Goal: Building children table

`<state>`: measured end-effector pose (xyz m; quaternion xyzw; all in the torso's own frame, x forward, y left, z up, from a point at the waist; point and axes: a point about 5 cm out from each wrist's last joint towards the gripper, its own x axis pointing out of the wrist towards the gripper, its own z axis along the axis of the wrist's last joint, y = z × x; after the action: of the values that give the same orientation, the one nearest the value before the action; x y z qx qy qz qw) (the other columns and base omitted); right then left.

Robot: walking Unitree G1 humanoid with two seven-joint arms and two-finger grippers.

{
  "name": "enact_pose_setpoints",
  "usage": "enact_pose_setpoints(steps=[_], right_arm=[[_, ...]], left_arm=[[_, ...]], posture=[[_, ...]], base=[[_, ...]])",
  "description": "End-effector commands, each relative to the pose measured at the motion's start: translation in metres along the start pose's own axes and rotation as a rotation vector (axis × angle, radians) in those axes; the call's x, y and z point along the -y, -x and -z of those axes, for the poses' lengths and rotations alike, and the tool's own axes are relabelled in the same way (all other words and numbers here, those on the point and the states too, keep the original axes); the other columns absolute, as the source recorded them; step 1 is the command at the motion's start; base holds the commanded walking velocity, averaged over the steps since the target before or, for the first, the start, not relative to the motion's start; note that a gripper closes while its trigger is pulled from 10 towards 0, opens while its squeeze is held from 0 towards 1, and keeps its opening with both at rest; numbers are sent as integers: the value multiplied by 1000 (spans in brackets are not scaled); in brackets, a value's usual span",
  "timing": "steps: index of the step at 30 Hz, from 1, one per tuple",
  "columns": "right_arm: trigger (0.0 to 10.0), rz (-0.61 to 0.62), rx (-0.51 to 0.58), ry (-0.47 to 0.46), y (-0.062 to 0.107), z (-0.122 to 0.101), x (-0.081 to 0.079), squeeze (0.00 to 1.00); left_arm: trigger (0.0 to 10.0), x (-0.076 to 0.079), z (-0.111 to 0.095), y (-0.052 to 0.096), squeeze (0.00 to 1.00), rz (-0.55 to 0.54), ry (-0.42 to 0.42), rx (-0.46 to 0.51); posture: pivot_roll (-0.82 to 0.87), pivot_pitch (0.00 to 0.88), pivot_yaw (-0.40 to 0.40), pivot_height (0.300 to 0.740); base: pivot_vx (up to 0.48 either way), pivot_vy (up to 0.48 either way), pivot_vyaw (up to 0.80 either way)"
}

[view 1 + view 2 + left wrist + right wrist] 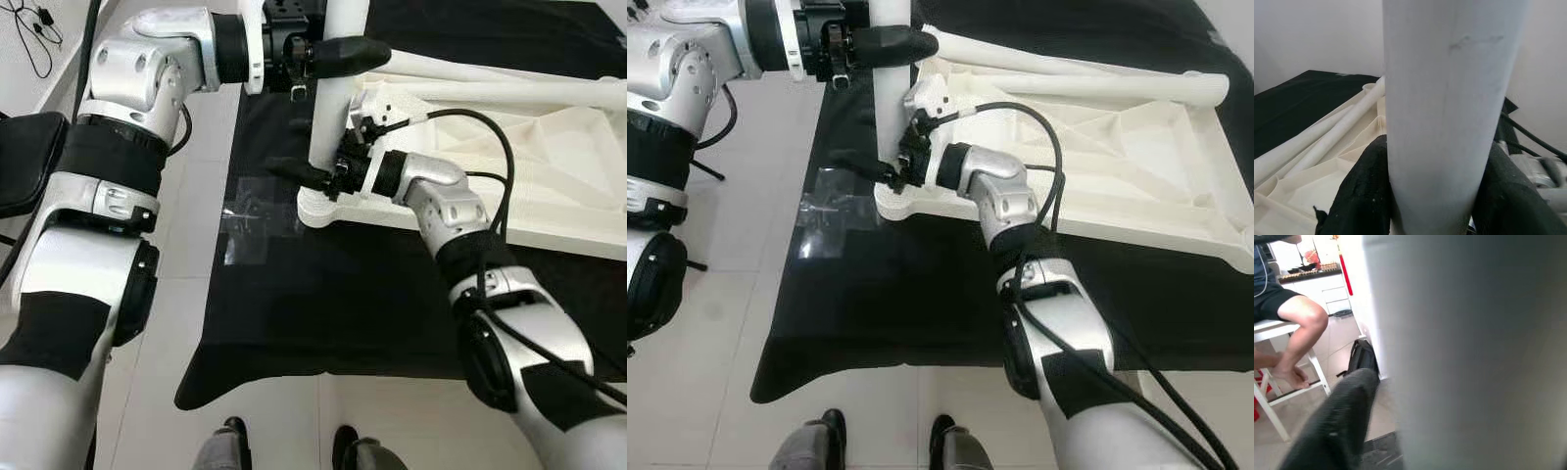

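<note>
Right fingers (pixel 315 178) open around leg (pixel 333 108) base | left fingers (pixel 338 57) clamp higher | tabletop (pixel 549 166) corner

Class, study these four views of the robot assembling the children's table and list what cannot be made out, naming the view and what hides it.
1. Top of the upright table leg: cut off by the upper edge in both eye views.
2. Joint between leg and tabletop: hidden by the right gripper in the eye views.
3. Right gripper's far finger: hidden behind the leg in the right wrist view.
4. Seated person: cut off by the right wrist view's edge.
</note>
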<state>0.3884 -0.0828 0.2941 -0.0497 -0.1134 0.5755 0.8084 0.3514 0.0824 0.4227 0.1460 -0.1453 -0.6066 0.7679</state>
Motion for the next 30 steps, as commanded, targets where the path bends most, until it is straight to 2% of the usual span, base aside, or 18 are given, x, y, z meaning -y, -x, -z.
enact_pose_setpoints(steps=[1,6,12,13,16,17,18,19,20,21,22,23,24,25,26,28,30], right_arm=[[0,-156,-8,-30,-19,5,-16,0],[0,-223,-15,-33,-26,7,-21,0],[0,-214,-18,-28,-27,9,-21,0],[0,-193,-23,-18,-27,12,-21,0],[0,-141,-40,0,-27,17,-20,0],[0,-41,-77,-2,-27,26,-18,0],[0,-41,-77,-2,-27,26,-18,0],[0,96,-139,8,-25,40,-17,0],[0,525,-237,-37,-19,66,-15,0],[0,525,-237,-37,-19,66,-15,0],[0,700,-287,-69,-15,88,-38,0],[0,807,-307,-97,-9,97,-56,0],[0,807,-307,-97,-9,97,-56,0],[0,806,-301,-113,-13,101,-69,0],[0,761,-275,-116,-21,102,-73,0],[0,761,-275,-116,-21,102,-73,0],[0,760,-241,-91,-33,97,-63,0]], left_arm=[[0,6,9,-11,0,45,11,-50],[0,7,10,-12,0,57,7,-52],[0,7,12,-12,0,64,6,-56],[10000,9,15,-11,1000,73,-7,-73],[10000,8,16,-12,1000,50,-11,-80],[10000,5,17,-12,0,19,-11,-83],[10000,5,17,-12,0,19,-11,-83],[10000,4,16,-11,0,6,-6,-78],[10000,4,14,-9,0,-4,3,-69],[10000,4,14,-9,0,-4,3,-69],[10000,3,12,-8,0,-2,16,-60],[10000,3,11,-7,0,0,23,-55],[10000,3,11,-7,0,0,23,-55],[10000,4,12,-6,0,4,19,-61],[10000,5,13,-8,0,10,17,-63],[10000,5,13,-8,0,10,17,-63],[10000,6,15,-10,0,16,9,-67]], posture=[[172,303,-22,740],[171,305,-24,740],[170,306,-24,740],[165,306,-28,740],[162,307,-35,740],[151,308,-51,740],[151,308,-51,740],[142,306,-66,740],[147,313,-71,740],[147,313,-71,740],[160,321,-53,740],[160,321,-53,740],[160,321,-53,740],[136,301,-44,740],[138,286,-35,740],[138,286,-35,740],[141,276,-37,740]], base=[[0,0,0],[0,0,0],[0,0,0],[0,0,0],[0,0,0],[0,0,0],[0,0,0],[0,0,0],[0,0,0],[0,0,0],[0,0,0],[0,0,0],[0,0,0],[0,0,0],[0,0,0],[0,0,0],[0,0,0]])
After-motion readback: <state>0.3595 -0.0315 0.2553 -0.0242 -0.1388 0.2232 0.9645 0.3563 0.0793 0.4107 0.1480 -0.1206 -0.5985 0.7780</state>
